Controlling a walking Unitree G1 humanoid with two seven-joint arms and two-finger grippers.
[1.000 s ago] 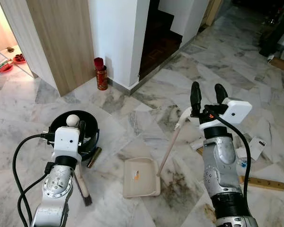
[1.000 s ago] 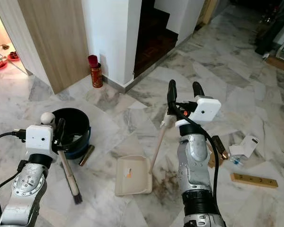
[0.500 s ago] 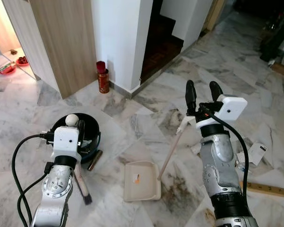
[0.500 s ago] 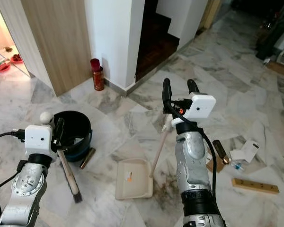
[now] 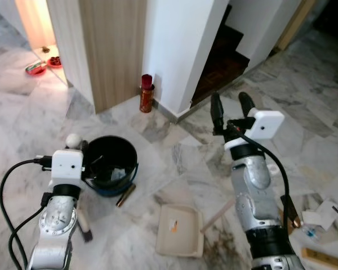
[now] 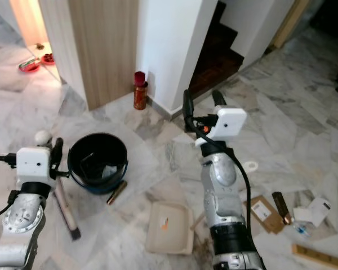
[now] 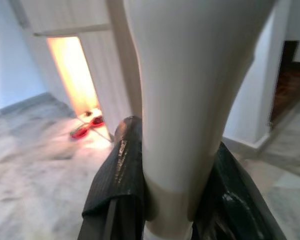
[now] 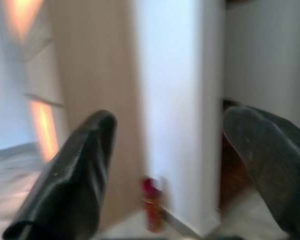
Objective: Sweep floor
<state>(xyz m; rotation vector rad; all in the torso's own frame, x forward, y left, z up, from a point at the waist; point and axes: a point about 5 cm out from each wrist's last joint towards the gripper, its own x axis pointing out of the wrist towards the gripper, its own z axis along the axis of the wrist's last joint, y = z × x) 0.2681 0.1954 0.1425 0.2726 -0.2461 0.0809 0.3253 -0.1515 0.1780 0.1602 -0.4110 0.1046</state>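
left gripper: clamped on the long cream-handled hand brush; the wrist view shows both black fingers pressed on the pale handle, bristle end down by the floor, shaft running near-vertical with a slight lean
right gripper: raised, holding nothing, its fingers spread wide apart and pointing up toward the white wall corner
cream plastic dustpan: flat on the marble floor, between the two arms; a small orange mark sits in the tray, too small to tell whether scrap or sticker
dustpan handle: pale stick slanting from the pan toward the robot's right and passing behind the right forearm; long axis diagonal
key relation: pan lies right of the brush and near it; handle lies on the right arm's side, so the free right gripper looks better placed to take it, reaching down
litter, right side: cardboard piece, white paper, wooden slat, small dark tube, all well apart from the pan
round black bucket: just beyond the left gripper, scraps inside
bronze cylinder: lying on the floor touching or just beside the bucket
red tin: standing at the foot of the wall
writing: nothing readable; the cardboard's label is too small
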